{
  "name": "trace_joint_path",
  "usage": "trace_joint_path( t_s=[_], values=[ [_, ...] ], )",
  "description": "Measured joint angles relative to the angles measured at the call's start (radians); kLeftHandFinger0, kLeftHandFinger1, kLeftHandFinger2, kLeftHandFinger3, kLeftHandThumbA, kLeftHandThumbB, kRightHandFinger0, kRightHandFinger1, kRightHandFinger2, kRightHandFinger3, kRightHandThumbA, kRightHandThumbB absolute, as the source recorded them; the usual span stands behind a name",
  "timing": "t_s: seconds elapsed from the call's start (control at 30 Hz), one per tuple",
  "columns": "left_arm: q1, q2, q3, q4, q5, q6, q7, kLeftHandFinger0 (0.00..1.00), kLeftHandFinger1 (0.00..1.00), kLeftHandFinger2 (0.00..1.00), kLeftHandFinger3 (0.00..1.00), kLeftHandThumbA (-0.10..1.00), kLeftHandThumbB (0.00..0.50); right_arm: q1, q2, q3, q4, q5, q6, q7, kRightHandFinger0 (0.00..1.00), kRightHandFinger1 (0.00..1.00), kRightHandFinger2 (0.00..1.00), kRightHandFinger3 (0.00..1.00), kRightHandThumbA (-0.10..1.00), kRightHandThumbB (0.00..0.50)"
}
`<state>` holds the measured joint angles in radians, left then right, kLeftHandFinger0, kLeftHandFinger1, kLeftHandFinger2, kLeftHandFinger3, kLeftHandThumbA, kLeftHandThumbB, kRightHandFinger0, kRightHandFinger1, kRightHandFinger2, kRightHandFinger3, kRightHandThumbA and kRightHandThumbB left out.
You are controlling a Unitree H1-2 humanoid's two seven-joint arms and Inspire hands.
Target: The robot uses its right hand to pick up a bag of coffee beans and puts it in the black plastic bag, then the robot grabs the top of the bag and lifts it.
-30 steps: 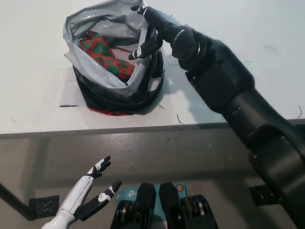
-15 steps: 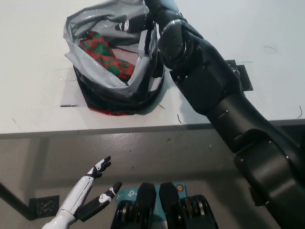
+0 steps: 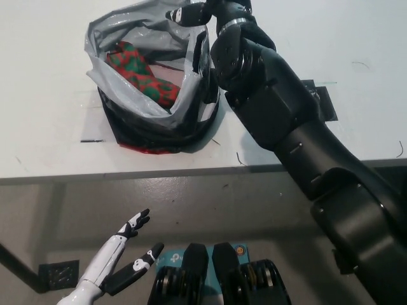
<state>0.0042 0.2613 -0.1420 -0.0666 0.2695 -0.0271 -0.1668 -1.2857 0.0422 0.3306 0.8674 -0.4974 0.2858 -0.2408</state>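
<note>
The black plastic bag [image 3: 157, 124] stands open on the white table [image 3: 44, 101], its grey lining showing. Inside it lies the bag of coffee beans [image 3: 141, 73], red with a green pattern. My black right hand [image 3: 202, 11] is at the bag's far right rim, at the top edge of the picture, with the forearm slanting down over the bag's right side. Whether it grips the rim is not visible. My white left hand [image 3: 122, 262] rests open at the lower left, below the table's front edge.
A black square marker [image 3: 323, 99] lies on the table beside my right forearm. A short black mark [image 3: 91, 140] sits left of the bag. The table's front edge [image 3: 127, 173] runs across the middle, with grey floor below.
My right hand has moved from the bag's right side, over its opening, up to the far rim. The bag, the coffee beans and the left hand have stayed put.
</note>
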Motion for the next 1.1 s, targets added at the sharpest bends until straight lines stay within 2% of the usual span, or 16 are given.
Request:
trace_joint_path(
  t_s=[0.23,0.57,0.67,0.8,0.97,1.1],
  values=[
    [0.002,0.0,-0.001,-0.001,0.0,0.001,0.0,1.0,1.0,1.0,1.0,0.76,0.141,0.001,0.029,-0.011,0.045,0.005,0.019,-0.005,1.0,1.0,1.0,1.0,0.91,0.489],
    [0.004,0.0,-0.002,-0.001,0.0,0.003,0.0,1.0,1.0,1.0,1.0,0.75,0.145,0.003,0.056,-0.033,0.158,0.02,0.019,-0.013,1.0,1.0,1.0,1.0,1.0,0.5],
    [0.004,0.0,-0.002,-0.002,0.0,0.003,0.0,1.0,1.0,1.0,1.0,0.74,0.14,0.003,0.067,-0.033,0.197,0.021,0.019,-0.023,1.0,1.0,1.0,1.0,0.99,0.5],
    [0.007,0.0,-0.002,-0.002,0.0,0.003,0.0,1.0,1.0,1.0,1.0,0.75,0.159,0.003,0.076,-0.031,0.267,0.02,0.018,-0.037,1.0,1.0,1.0,1.0,0.95,0.5],
    [0.007,0.0,-0.002,-0.003,0.002,0.003,0.0,1.0,1.0,1.0,1.0,0.77,0.143,0.003,0.079,-0.031,0.328,0.022,0.016,-0.044,1.0,1.0,1.0,1.0,0.98,0.5],
    [0.007,0.0,-0.002,-0.008,0.004,0.004,0.0,1.0,1.0,1.0,1.0,0.76,0.157,0.003,0.082,-0.032,0.361,0.028,0.016,-0.044,1.0,1.0,1.0,1.0,0.97,0.5]
  ],
)
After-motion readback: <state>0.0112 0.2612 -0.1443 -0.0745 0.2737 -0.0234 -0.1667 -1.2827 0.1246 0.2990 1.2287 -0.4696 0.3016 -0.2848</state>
